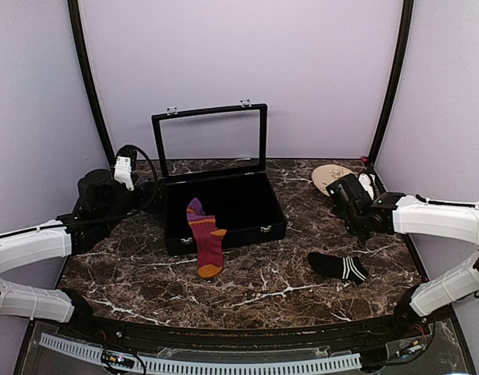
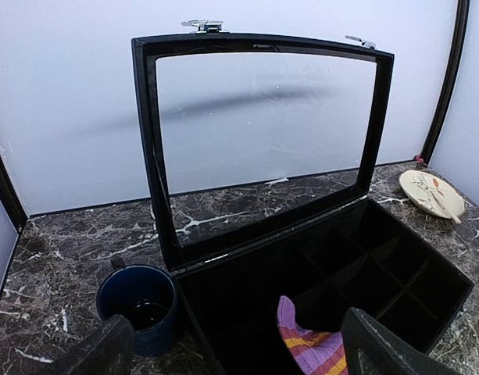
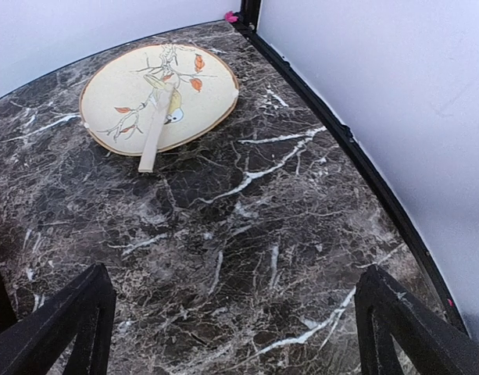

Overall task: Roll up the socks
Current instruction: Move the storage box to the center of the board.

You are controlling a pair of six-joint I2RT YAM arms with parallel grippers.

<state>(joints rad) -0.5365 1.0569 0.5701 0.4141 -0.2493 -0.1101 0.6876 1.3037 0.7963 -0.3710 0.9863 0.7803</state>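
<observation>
The maroon-red sock [image 1: 206,241] hangs over the front wall of the open black box [image 1: 251,232], its orange toe on the table. Its purple-banded cuff [image 2: 309,348] lies inside the box. The black sock with white stripes [image 1: 338,266] lies flat on the marble at the front right. My left gripper [image 1: 142,190] hovers left of the box, open and empty; in the left wrist view the left gripper [image 2: 237,345] frames the box's near corner. Behind the black sock, my right gripper [image 1: 344,194] is open; in the right wrist view the right gripper [image 3: 239,324] has only bare marble between its fingers.
The box lid [image 1: 210,141] stands upright at the back. A dark blue cup [image 2: 137,306] sits just left of the box. A cream round plate with a stick on it [image 3: 157,95] lies at the back right, near the black frame and wall [image 3: 356,148].
</observation>
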